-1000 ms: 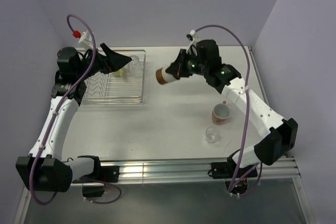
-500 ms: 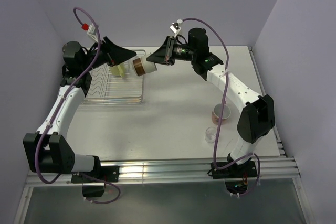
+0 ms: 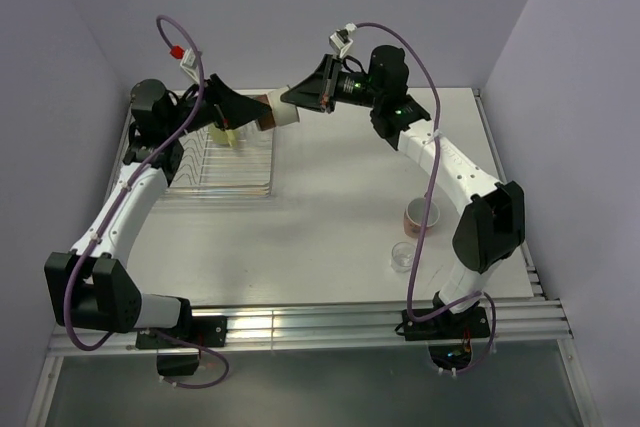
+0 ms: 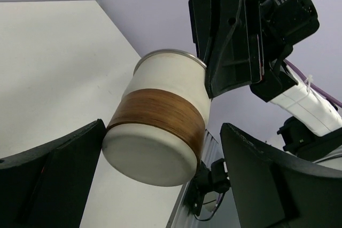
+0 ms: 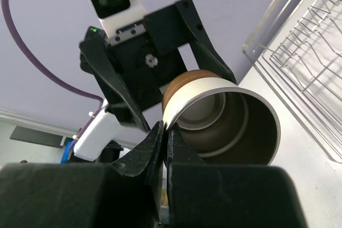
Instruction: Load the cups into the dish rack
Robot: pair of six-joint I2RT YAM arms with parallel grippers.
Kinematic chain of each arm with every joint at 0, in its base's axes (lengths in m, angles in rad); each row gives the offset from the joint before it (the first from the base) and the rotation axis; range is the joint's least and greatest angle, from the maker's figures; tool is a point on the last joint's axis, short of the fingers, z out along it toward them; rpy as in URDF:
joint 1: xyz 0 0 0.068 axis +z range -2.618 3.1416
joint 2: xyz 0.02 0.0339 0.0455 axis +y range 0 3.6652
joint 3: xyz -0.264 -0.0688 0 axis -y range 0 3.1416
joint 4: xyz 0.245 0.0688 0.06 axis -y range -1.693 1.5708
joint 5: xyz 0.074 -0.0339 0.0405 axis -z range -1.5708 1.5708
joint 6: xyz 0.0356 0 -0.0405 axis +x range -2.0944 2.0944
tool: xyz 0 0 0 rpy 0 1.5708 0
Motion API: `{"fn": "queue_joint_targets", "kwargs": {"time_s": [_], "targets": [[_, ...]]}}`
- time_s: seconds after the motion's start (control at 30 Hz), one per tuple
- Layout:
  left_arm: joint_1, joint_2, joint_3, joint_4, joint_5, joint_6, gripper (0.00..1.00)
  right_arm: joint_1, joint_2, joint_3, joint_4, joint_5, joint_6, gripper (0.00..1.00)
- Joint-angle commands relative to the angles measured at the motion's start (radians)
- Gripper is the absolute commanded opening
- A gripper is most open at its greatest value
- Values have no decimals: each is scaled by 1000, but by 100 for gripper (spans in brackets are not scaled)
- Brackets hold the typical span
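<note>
My right gripper (image 3: 296, 99) is shut on the rim of the brown cup (image 3: 270, 115) and holds it on its side in the air above the right edge of the dish rack (image 3: 225, 175). In the right wrist view the fingertips (image 5: 165, 130) pinch the cup's wall (image 5: 224, 124). My left gripper (image 3: 246, 111) is open, with its fingers (image 4: 59, 177) on either side of the cup's base (image 4: 155, 132). The pale yellow mug (image 3: 228, 135) stands in the rack. The salmon-pink mug (image 3: 420, 215) and a clear tumbler (image 3: 403, 256) stand on the table at the right. The second tumbler is hidden.
The rack's wire tines (image 5: 312, 73) lie below the cup. Purple walls close in the table at the back and sides. A metal rail (image 3: 300, 325) runs along the near edge, by the arm bases.
My right arm has carried the brown cup left, from mid-table to over the rack's edge. My left gripper has stayed high over the rack and now brackets the cup's base.
</note>
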Motion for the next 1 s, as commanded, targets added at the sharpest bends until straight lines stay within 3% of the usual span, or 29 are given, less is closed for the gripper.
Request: {"fn": "queue_joint_targets", "kwargs": {"time_s": [0.0,0.33,0.57,0.73,0.77,0.87,0.9,0.97], "targets": [[-33,1,25,54,17,26,96,-5,-5,75,91,-26,33,0],[-52,-2,1,69,-23,13,91,-5,-10,62,112,-33,44,0],[-53,12,13,101,-10,-22,75,-5,-10,43,150,-39,67,0],[-55,10,7,103,-15,-27,43,-7,-10,40,135,-38,51,0],[-55,10,11,97,-16,-22,31,-7,-10,38,132,-36,48,0],[-55,10,24,65,-27,-13,8,-7,-8,35,127,-36,41,0],[-55,9,30,48,-35,-7,0,-7,-7,34,123,-38,37,3],[-53,0,44,26,-56,12,0,-7,-11,35,86,-26,10,18]]}}
